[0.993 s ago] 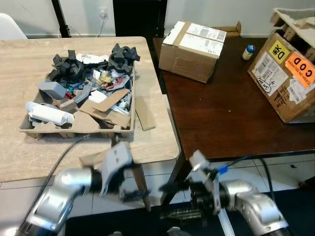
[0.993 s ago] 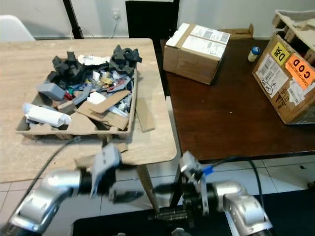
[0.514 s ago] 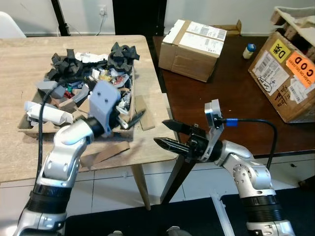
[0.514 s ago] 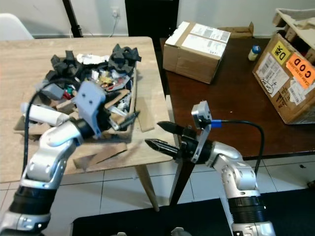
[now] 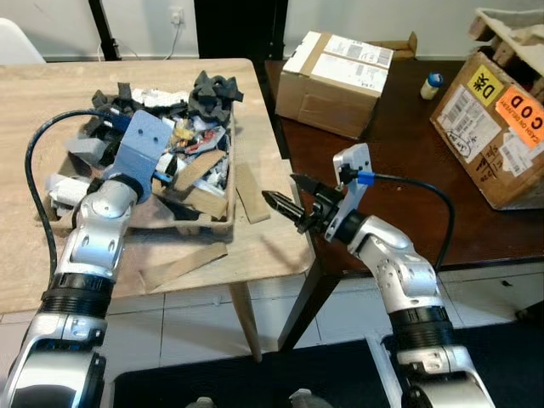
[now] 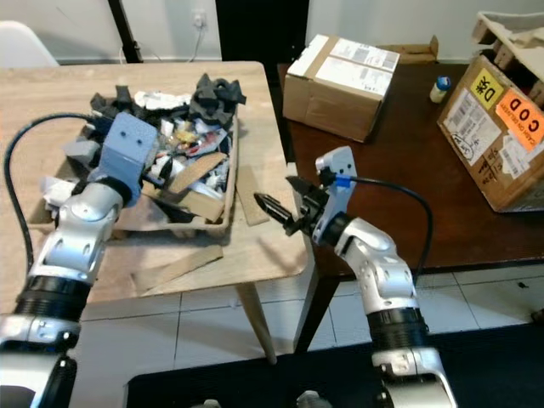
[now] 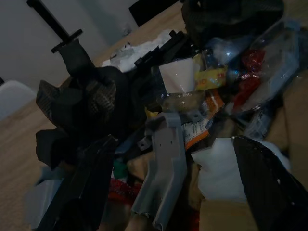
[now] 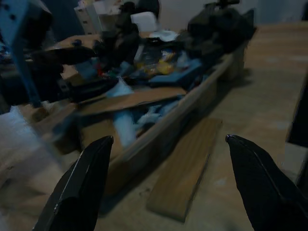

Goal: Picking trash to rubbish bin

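behind both spread-fingered tools, left tool (image 7: 168, 192) over trash tray (image 5: 212, 228), a carton (image 5: 493, 127) reads "cod".

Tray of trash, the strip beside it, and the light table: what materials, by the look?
Shallow brown tray: likely moulded paper pulp, matte, with moulded walls and a rounded rim. Flat brown strip lying beside it: looks like cardboard, though thin wood is possible. Pale table: wood or wood-look laminate, showing faint grain and a low sheen.

bright, sharp, evenly lit head views; dim, murky wrist views with soft, blurred edges
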Controlling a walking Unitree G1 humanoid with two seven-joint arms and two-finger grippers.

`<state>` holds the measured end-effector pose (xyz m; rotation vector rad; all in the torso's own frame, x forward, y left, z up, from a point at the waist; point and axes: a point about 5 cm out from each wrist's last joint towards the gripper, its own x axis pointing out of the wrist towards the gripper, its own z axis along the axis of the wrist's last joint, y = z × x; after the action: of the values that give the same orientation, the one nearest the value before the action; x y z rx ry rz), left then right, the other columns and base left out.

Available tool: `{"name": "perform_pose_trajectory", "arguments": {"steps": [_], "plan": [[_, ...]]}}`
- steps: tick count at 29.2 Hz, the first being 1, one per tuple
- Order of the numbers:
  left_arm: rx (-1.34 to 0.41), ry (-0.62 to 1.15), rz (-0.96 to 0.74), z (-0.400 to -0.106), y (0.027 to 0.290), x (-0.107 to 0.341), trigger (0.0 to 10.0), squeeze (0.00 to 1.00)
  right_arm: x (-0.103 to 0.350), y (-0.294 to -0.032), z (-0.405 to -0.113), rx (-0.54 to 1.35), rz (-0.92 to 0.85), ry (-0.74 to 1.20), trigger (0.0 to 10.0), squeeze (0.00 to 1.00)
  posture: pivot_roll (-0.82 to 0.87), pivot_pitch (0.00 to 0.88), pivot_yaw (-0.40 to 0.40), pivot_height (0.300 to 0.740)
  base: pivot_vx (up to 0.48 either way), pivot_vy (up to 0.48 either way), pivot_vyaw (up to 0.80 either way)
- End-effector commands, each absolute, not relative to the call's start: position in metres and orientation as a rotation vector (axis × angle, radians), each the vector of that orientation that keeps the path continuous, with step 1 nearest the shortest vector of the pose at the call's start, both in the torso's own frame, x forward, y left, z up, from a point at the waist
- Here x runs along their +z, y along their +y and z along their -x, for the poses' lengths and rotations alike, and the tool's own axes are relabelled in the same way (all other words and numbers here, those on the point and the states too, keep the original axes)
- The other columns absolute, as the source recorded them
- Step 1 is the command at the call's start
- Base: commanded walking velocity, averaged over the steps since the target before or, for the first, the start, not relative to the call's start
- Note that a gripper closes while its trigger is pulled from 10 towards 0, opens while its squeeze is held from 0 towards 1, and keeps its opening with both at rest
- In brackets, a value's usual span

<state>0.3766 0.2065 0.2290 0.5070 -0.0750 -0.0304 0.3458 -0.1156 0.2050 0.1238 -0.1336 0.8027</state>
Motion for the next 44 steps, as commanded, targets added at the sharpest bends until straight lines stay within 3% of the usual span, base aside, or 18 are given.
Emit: {"name": "perform_pose_trajectory", "arguments": {"steps": [1,3,4,5,6,15,18,22,35,36,37,38,39,44], "plan": [[-0.032,-0.066,-0.508,-0.38,0.202,0.224,10.0,1.0,0.201,-0.116,-0.348,0.783,-0.094,-0.123,10.0,0.0,0.06,0.168,-0.047,0.74,0.0,0.0,0.0],[-0.034,-0.057,-0.483,-0.385,0.199,0.221,10.0,1.0,0.202,-0.116,-0.351,0.767,-0.064,-0.126,10.0,0.0,0.05,0.174,-0.047,0.74,0.0,0.0,0.0],[-0.034,-0.045,-0.465,-0.39,0.196,0.218,10.0,0.81,0.203,-0.116,-0.352,0.758,-0.03,-0.13,10.0,0.0,0.05,0.179,-0.045,0.74,0.0,0.0,0.0],[-0.043,-0.044,-0.485,-0.394,0.192,0.216,10.0,0.09,0.205,-0.114,-0.353,0.761,0.003,-0.14,10.0,0.0,0.05,0.19,-0.047,0.74,0.0,0.0,0.0],[-0.046,-0.043,-0.486,-0.398,0.187,0.216,10.0,0.0,0.207,-0.111,-0.354,0.762,0.023,-0.153,10.0,0.0,0.05,0.204,-0.044,0.74,0.0,0.0,0.0],[0.003,-0.039,-0.474,-0.407,0.185,0.218,10.0,0.0,0.219,-0.102,-0.355,0.761,0.05,-0.217,10.0,0.0,0.05,0.231,-0.028,0.74,0.0,0.0,0.0],[0.102,-0.017,-0.419,-0.41,0.201,0.22,10.0,0.0,0.229,-0.098,-0.356,0.765,0.062,-0.263,10.0,0.0,0.04,0.248,-0.025,0.74,0.0,0.0,0.0],[0.165,0.017,-0.47,-0.41,0.216,0.219,10.0,0.0,0.235,-0.097,-0.355,0.783,0.095,-0.288,10.0,0.0,0.04,0.255,-0.033,0.74,0.0,0.0,0.0],[0.235,0.112,-0.409,-0.41,0.228,0.211,10.0,0.0,0.236,-0.097,-0.356,0.799,0.162,-0.297,10.0,0.0,0.04,0.259,-0.041,0.74,0.0,0.0,0.0],[0.225,0.143,-0.402,-0.41,0.228,0.208,6.9,0.0,0.237,-0.097,-0.357,0.799,0.171,-0.297,10.0,0.0,0.04,0.26,-0.041,0.74,0.0,0.0,0.0],[0.215,0.17,-0.406,-0.409,0.229,0.206,4.4,0.0,0.237,-0.098,-0.357,0.797,0.177,-0.297,10.0,0.0,0.04,0.26,-0.041,0.74,0.0,0.0,0.0],[0.209,0.186,-0.411,-0.409,0.229,0.204,4.4,0.0,0.237,-0.099,-0.358,0.796,0.182,-0.296,10.0,0.0,0.04,0.26,-0.041,0.74,0.0,0.0,0.0],[0.201,0.2,-0.428,-0.409,0.23,0.202,0.0,0.0,0.237,-0.1,-0.358,0.794,0.187,-0.294,10.0,0.0,0.04,0.261,-0.039,0.74,0.0,0.0,0.0],[0.189,0.218,-0.441,-0.408,0.23,0.199,0.0,0.0,0.236,-0.102,-0.358,0.785,0.195,-0.291,10.0,0.0,0.04,0.261,-0.038,0.74,0.0,0.0,0.0]]}}
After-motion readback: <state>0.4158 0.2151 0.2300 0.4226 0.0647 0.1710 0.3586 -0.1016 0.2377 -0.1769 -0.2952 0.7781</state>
